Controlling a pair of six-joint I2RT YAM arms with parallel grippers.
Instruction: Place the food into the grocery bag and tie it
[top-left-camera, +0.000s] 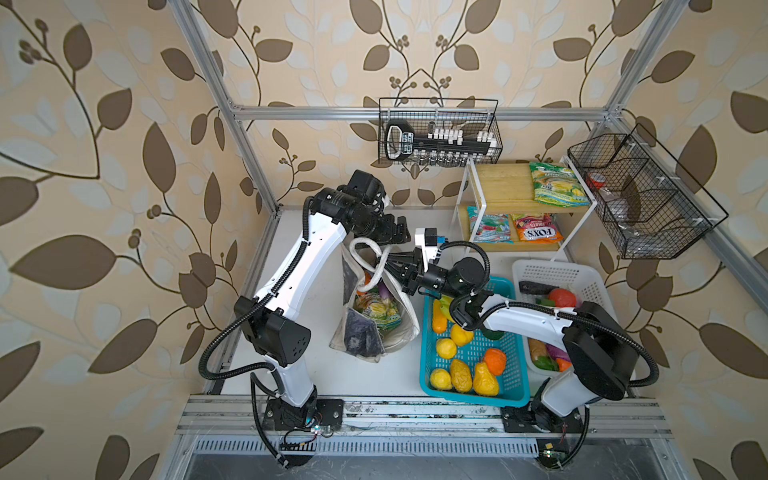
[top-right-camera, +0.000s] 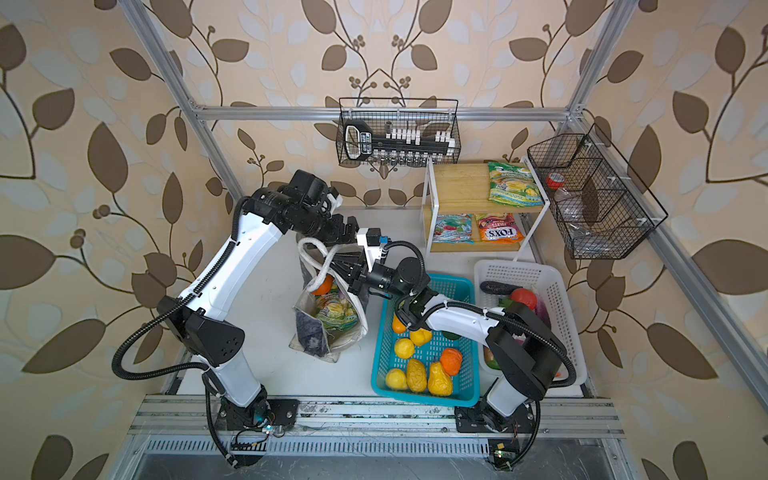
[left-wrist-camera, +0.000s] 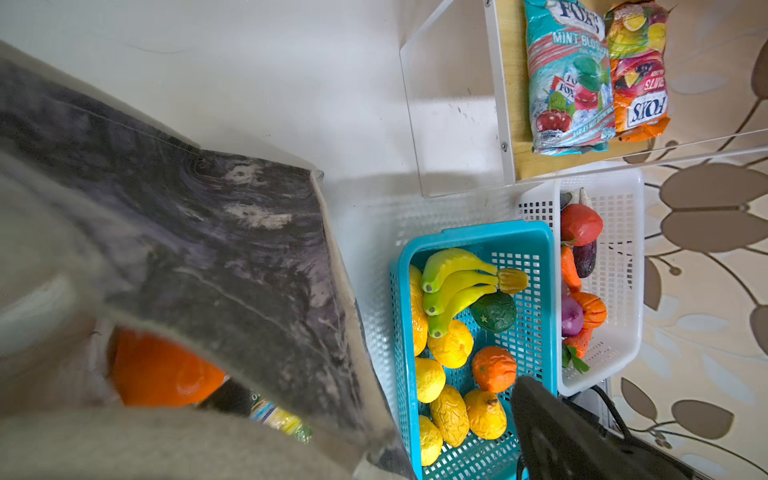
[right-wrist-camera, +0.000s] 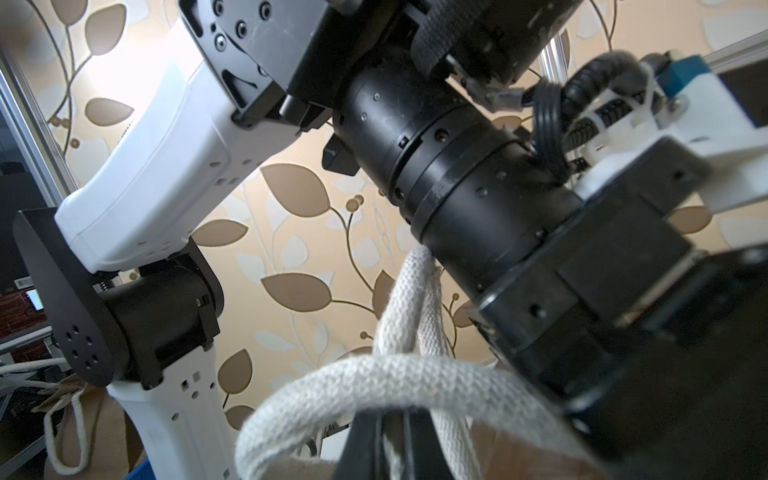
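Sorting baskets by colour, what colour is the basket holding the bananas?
Teal; the basket shows best in the left wrist view.

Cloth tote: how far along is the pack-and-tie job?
Done: orange round fruit and green-yellow snack packet sit inside the off-white cloth tote. In hand: right gripper appears shut on a white rope handle, handles crossed in a loose loop; left gripper looks open beside them. Left: tightening the knot.
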